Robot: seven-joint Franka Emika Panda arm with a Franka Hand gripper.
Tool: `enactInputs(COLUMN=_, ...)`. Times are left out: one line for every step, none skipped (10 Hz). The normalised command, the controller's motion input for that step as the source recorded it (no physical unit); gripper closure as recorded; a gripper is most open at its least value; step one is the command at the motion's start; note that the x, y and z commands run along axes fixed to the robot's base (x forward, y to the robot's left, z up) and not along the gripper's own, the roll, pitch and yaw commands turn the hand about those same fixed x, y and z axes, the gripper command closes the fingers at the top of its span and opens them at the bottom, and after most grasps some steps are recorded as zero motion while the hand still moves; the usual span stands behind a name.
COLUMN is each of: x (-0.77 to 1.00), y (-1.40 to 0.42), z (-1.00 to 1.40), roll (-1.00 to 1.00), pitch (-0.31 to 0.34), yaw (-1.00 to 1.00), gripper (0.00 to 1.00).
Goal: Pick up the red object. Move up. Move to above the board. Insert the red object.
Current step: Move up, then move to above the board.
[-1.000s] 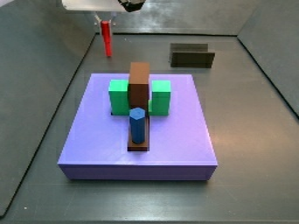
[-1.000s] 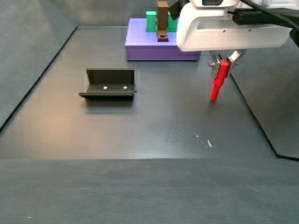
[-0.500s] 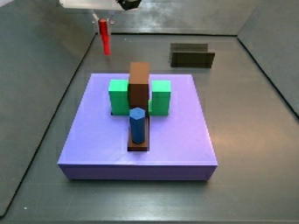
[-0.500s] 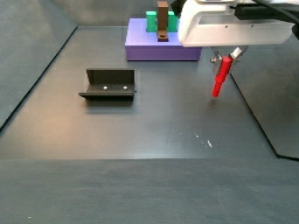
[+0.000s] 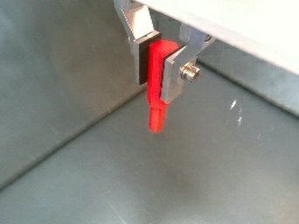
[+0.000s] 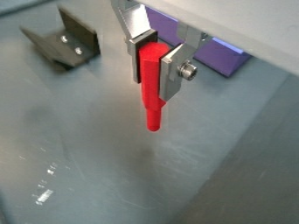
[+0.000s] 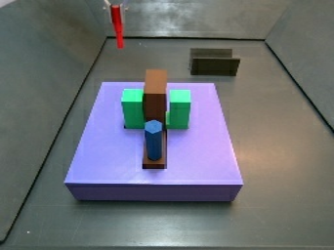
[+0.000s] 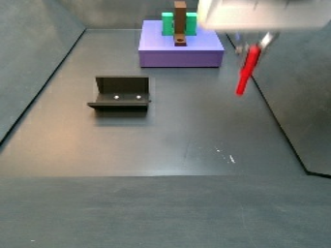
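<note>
Up high, the pincer [image 6: 158, 59] pinches the red object [image 6: 149, 92] upright, well clear of the worktop [image 8: 155, 145], off beside the board [image 8: 177, 53] and fixture [image 8: 120, 94].

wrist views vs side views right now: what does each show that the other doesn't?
Only the wrist views: a close-up of the gripper shut on the red object, silver fingers clamping its upper end, the rest hanging free below.

Only the side views: the whole board with its brown bar, green blocks and blue peg; the red object is off the board, above bare floor.

Shared: the red object upright in the air, the fixture, a piece of the board.
</note>
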Motion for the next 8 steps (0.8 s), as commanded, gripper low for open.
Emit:
enactInputs(x=-0.03, y=0.01, z=0.34, roll=0.03, pitch=0.026, yaw=-0.01, gripper=1.0)
enactInputs(x=-0.02, y=0.02, z=0.27, roll=0.04, pitch=0.017, yaw=-0.01, gripper=1.0)
enactInputs(x=-0.03, y=0.03, z=0.27, roll=0.04, pitch=0.02, yaw=-0.01, gripper=1.0)
enactInputs(x=-0.03, y=0.02, z=0.18, roll=0.03, pitch=0.029, yaw=-0.01, gripper=1.0)
enactInputs(x=0.0, y=0.0, z=1.4, roll=0.0, pitch=0.0, yaw=0.0, gripper=1.0)
enactInputs(x=0.0, y=-0.01, z=1.4, roll=-0.01, pitch=0.0, yaw=0.0, gripper=1.0)
enactInputs(x=-0.04, y=-0.01, z=1.4, roll=0.01, pitch=0.025, yaw=0.01, gripper=1.0)
enactInputs(x=0.31, y=0.06, z=1.4, roll=-0.04, pitch=0.17, yaw=0.0, gripper=1.0)
